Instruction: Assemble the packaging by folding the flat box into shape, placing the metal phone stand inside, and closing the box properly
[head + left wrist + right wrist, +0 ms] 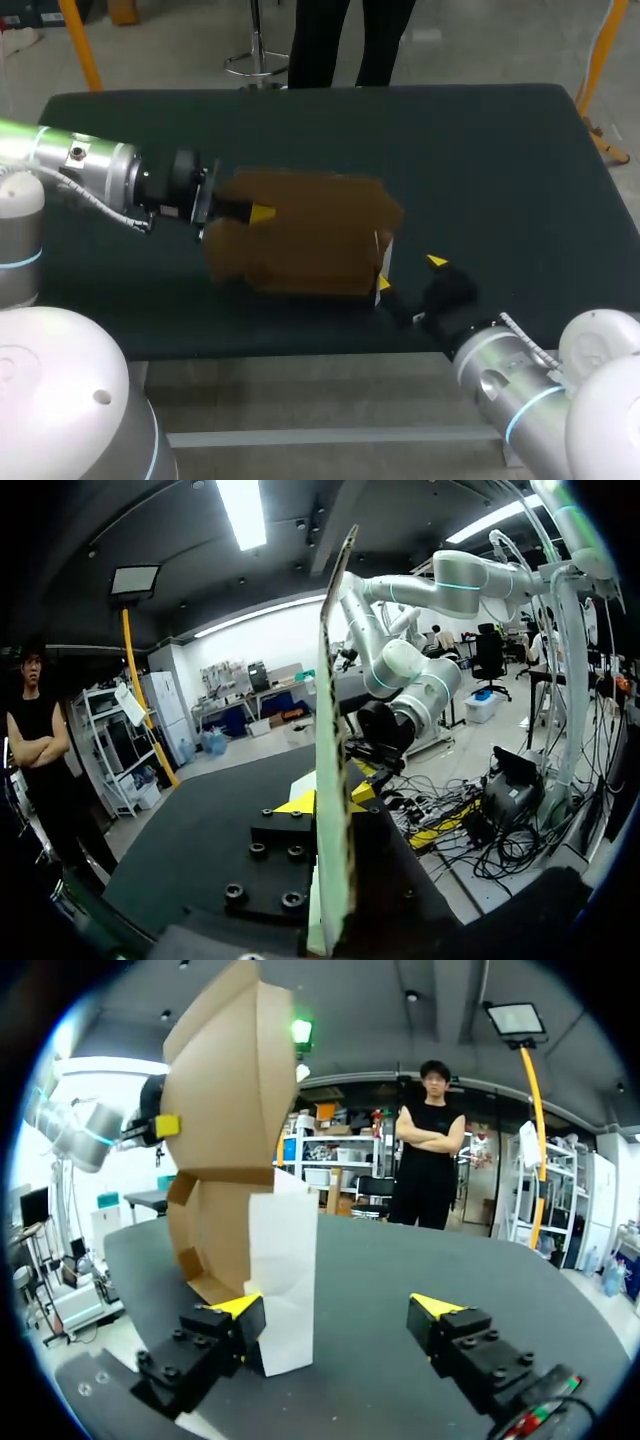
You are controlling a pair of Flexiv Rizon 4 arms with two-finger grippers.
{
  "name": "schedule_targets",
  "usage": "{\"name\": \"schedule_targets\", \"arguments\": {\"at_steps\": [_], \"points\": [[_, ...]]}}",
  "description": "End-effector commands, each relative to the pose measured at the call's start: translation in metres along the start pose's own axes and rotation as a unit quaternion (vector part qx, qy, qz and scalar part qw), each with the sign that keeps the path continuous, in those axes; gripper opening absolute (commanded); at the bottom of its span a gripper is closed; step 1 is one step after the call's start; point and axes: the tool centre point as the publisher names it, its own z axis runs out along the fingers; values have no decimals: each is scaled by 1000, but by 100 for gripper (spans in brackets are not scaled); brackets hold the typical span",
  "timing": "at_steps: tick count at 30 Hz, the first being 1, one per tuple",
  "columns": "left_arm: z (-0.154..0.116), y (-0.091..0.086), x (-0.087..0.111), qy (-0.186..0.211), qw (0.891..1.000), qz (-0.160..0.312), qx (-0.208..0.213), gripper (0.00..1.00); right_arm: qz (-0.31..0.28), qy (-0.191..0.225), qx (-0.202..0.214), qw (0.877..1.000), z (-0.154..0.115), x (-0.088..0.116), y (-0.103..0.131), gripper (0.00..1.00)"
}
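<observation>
**Left tool pinching a box panel; right tool spread at the box's opposite end.**
The partly folded cardboard box (310,235) sits mid-counter (500,160), with its long axis running across from the left arm's side to the right arm's. The left tool (258,212) is pressed onto an upright panel, with a yellow tip on each face in the wrist view. The right tool (410,274) is spread: one finger is touching or just beside the white flap (285,1280), and the other is well apart. The right arm is judged nearer to that end. No phone stand is visible.
</observation>
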Motion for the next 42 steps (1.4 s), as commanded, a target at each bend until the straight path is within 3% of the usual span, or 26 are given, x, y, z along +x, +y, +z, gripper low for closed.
{"name": "schedule_targets", "arguments": {"at_steps": [1,18,35,42], "points": [[3,-3,10,-7,1000,10,-13,0,-1,0,0,1000,1,1,-1,100],[6,2,21,-8,1000,11,-15,0,-4,-1,0,1000,-1,3,-1,100],[8,10,15,26,996,-79,15,0,-3,-1,2,1000,1,4,-2,100],[8,13,11,37,993,-109,5,0,-4,-2,5,1000,3,4,-3,100]]}}
